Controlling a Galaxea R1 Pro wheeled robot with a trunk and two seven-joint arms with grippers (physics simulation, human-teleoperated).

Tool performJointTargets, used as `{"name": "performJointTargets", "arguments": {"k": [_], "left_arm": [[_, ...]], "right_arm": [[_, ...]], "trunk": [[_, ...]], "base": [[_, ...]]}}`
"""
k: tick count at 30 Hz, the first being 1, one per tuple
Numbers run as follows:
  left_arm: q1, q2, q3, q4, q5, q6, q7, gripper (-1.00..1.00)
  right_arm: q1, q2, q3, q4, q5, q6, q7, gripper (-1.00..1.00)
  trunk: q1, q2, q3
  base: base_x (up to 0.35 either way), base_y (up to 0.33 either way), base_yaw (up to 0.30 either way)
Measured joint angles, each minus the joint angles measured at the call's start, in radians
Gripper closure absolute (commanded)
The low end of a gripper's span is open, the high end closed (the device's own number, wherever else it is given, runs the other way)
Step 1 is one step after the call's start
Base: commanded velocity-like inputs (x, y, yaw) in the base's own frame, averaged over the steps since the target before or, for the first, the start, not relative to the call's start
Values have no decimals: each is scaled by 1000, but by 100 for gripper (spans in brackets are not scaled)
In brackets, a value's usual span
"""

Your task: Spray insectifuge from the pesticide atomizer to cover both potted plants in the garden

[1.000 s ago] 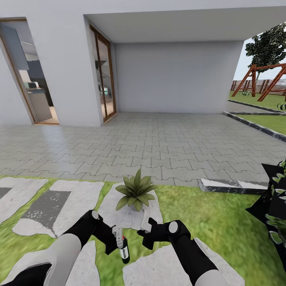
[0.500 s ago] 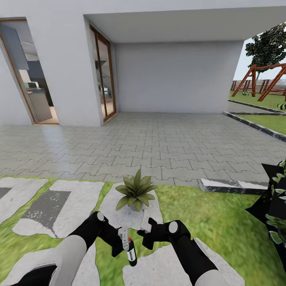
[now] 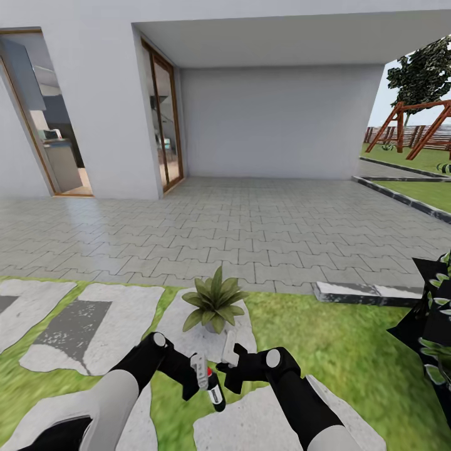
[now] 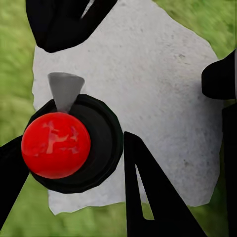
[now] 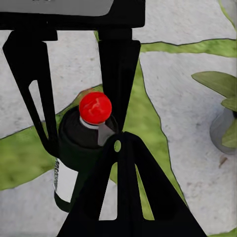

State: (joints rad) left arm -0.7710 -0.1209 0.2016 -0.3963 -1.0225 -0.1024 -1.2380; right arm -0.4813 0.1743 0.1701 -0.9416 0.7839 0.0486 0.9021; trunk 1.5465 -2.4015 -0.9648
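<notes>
L gripper [image 3: 199,376] pinching atomizer [image 3: 214,391], tilted, near plant [image 3: 214,300]. R gripper [image 3: 229,358] beside atomizer; grip state unclear, pot mostly hidden.

Both arms reach forward low in the head view, black forearms with white upper sleeves converging toward the centre. The left pincer [image 3: 202,376] sits at about 7 o'clock from the frame's middle, its fingers clamped on the pesticide atomizer [image 3: 214,389], which tilts with its base pointing toward 5 o'clock. The right pincer [image 3: 229,354] lies just beside it at 6 o'clock, black fingers pointing left toward the atomizer; whether they are parted is unclear.
</notes>
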Motion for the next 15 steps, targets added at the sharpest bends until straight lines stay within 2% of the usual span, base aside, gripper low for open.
{"name": "performJointTargets", "arguments": {"k": [6, 10, 15], "left_arm": [[1, -4, 0, 0, 5, -8, 1, 100], [1, -7, 0, 0, 24, -33, 1, 100], [1, -9, 0, 0, 31, -36, 1, 100]], "right_arm": [[0, 0, 0, 0, 0, 0, 0, 100], [0, 0, 0, -1, 0, 0, 0, 100], [0, 0, 0, -1, 0, 0, -1, 100]], "trunk": [[0, 0, 0], [0, 0, 0], [0, 0, 0]], "base": [[0, 0, 0], [0, 0, 0], [0, 0, 0]]}}
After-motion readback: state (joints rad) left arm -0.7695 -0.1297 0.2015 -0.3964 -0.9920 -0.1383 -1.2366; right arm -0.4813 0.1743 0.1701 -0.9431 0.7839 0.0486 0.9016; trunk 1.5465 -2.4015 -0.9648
